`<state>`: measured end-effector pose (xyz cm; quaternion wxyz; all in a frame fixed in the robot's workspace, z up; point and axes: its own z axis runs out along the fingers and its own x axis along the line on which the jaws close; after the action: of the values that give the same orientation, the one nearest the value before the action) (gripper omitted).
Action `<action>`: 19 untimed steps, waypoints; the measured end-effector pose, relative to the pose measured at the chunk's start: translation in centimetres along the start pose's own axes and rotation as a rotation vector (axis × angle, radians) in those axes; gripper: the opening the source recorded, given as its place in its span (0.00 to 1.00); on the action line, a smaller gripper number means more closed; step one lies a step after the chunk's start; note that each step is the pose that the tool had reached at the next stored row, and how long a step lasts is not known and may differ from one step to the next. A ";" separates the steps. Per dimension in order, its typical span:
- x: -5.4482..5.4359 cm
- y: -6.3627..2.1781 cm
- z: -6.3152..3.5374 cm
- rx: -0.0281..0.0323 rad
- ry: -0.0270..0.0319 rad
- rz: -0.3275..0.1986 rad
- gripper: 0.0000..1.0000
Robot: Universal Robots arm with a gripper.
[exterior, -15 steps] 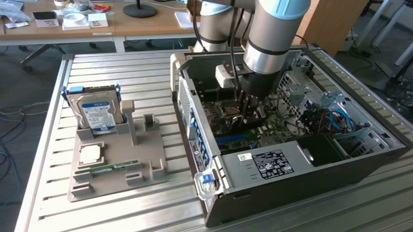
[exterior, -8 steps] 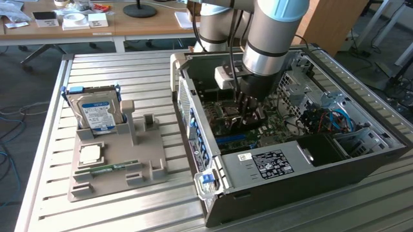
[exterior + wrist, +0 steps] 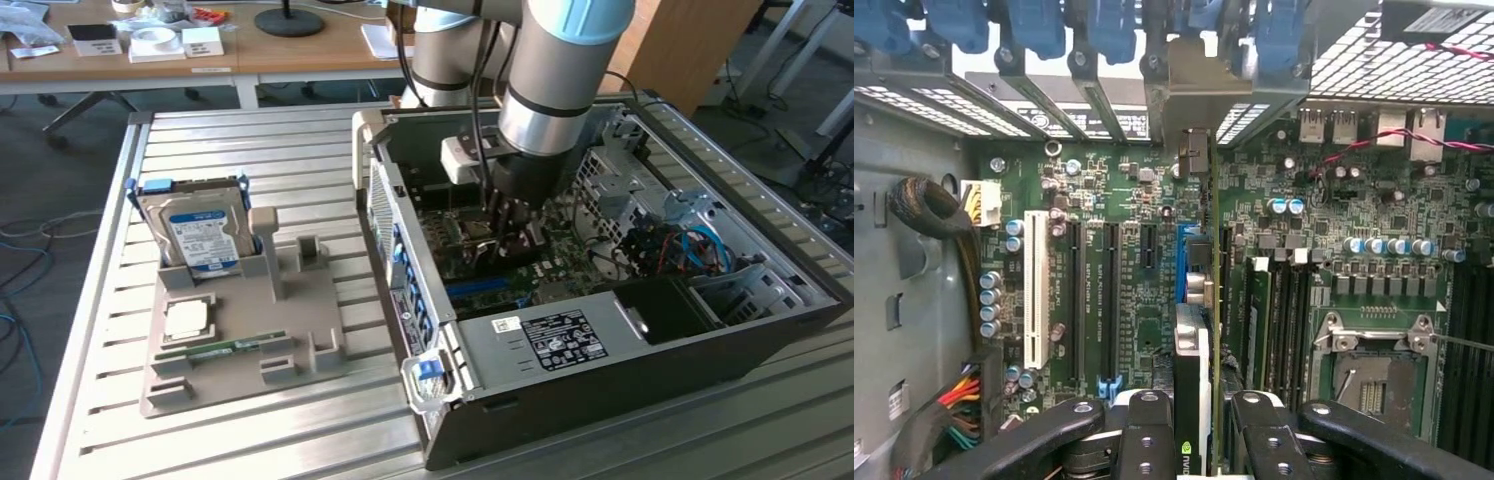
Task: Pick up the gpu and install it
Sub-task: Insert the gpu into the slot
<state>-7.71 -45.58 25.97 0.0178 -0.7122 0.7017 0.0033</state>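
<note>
Gripper (image 3: 1204, 445) is clamped on the gpu (image 3: 1194, 360), one finger each side. Card is edge-on inside the case (image 3: 641, 350), over the motherboard (image 3: 1124, 200) and running along the blue slot (image 3: 1181, 255). Can't tell if it's seated.

My read: keep the card parallel to that slot, no tilt, and push straight at the board with even load.

Orientation: long axis runs from the fingers out to the rear slot covers (image 3: 1094, 118). Bracket end points at them, contact edge faces the board.
</note>
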 end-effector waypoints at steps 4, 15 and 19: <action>0.0 0.07 0.01 -0.0001 0.0001 0.000 0.27; 0.2 0.22 0.02 -0.0001 0.0001 0.000 0.27; 0.2 0.39 0.03 -0.0001 0.0000 0.000 0.27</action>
<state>-8.10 -45.81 25.92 0.0178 -0.7123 0.7017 0.0033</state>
